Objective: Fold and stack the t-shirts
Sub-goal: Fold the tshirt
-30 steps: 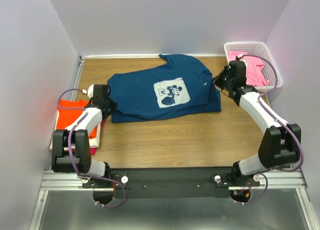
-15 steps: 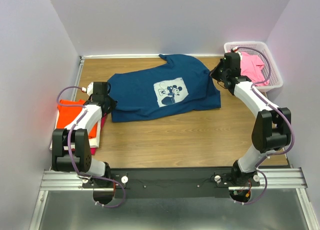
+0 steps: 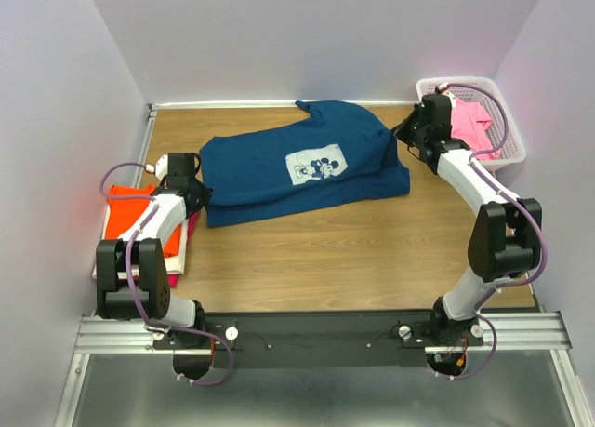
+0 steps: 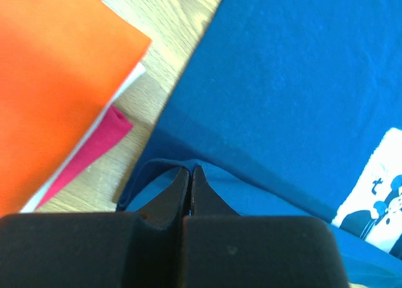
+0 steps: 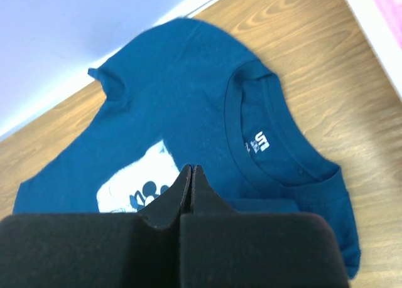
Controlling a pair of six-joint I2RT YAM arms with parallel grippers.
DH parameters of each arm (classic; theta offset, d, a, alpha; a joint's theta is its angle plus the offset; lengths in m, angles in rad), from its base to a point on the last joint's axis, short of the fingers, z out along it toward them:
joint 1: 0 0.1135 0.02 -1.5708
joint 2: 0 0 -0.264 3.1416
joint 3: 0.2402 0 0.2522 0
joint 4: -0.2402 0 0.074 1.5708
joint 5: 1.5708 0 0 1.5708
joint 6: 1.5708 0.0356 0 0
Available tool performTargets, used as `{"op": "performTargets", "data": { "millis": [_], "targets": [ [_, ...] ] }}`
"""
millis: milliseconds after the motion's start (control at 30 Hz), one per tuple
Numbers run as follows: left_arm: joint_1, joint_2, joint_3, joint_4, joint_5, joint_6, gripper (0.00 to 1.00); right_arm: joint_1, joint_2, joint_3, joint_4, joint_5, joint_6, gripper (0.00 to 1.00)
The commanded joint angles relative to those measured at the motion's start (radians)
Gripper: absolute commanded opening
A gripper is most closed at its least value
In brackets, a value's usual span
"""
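Top external view: navy t-shirt (image 3: 297, 171) lies across the far half of the table (image 3: 353, 250), print up, with a doubled layer along its near edge. Left gripper (image 3: 192, 189) is at the shirt's left corner. Right gripper (image 3: 410, 135) is at its right edge, near the collar.

Wrist views: both pairs of fingers are closed tight. The left nips a lip of navy hem. The right reads as pinched on cloth below the collar, though the bite itself is hidden.

Risks, my judgement: the left hold looks thin, so the hem may slip free if the arms pull apart or lift unevenly, giving a skewed fold.

Surroundings: a folded stack sits just left of the left gripper, orange tee (image 3: 130, 218) on top, magenta tee (image 4: 94, 153) beneath. A dragged corner could scuff it. The white basket (image 3: 509, 148) holding the pink tee (image 3: 469, 120) is close behind the right wrist and crowds any backward swing.
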Motion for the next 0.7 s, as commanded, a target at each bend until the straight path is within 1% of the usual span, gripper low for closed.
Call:
{"op": "performTargets", "data": {
  "millis": [0,300,667],
  "targets": [
    [0.014,-0.016,0.003,-0.011,-0.037,0.019,0.00,-0.021,0.010,0.013,0.051,0.015,-0.004,0.00],
    [0.021,0.026,0.034,0.011,-0.037,0.022,0.00,-0.023,0.057,0.046,0.067,-0.038,-0.001,0.00],
    [0.023,0.081,0.080,0.017,-0.043,0.025,0.00,-0.021,0.109,0.112,0.067,-0.045,-0.009,0.01]
  ]
}}
